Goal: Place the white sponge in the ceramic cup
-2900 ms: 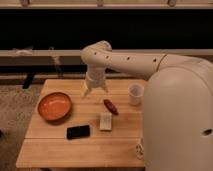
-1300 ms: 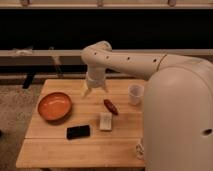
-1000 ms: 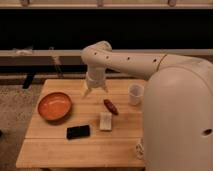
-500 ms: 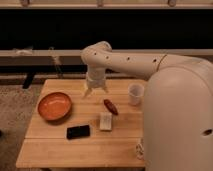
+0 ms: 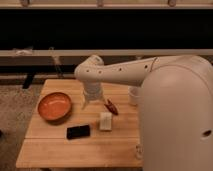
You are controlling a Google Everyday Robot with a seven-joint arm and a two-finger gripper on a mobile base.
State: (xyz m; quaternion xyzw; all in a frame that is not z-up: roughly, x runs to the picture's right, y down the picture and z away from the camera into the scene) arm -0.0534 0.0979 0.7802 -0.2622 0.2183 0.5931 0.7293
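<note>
Wooden table (image 5: 55, 150) unchanged; gripper (image 5: 93, 103) still hovers behind white sponge (image 5: 105, 121).

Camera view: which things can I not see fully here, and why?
The ceramic cup: right side hidden by the robot's body.
The table's right edge: hidden by the robot's body.
</note>
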